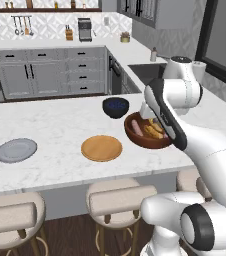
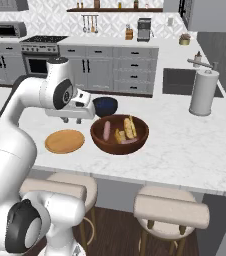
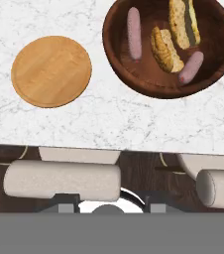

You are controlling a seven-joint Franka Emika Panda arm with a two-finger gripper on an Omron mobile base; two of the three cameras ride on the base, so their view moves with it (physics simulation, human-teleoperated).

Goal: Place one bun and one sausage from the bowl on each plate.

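Note:
The reddish-brown wooden bowl [image 3: 118, 67] [image 1: 135, 136] [image 2: 119, 148] holds two pink sausages [image 3: 134, 39] [image 3: 191, 67] and two toasted buns [image 3: 166, 49] [image 3: 184, 22]. Left of it lies the bare tan plate [image 3: 51, 71] [image 1: 101, 148] [image 2: 65, 141]. The pale grey plate [image 1: 16, 150] sits bare farther left on the counter. My gripper [image 2: 71, 120] [image 3: 111, 208] hangs above the counter between the tan plate and the bowl, pointing down. It is open with nothing between its fingers.
A small dark blue bowl [image 1: 116, 107] [image 2: 105, 106] stands just behind the wooden bowl. A paper towel roll [image 2: 203, 92] and a sink [image 2: 182, 80] are at the far right. Padded stools [image 3: 62, 179] line the counter's front edge.

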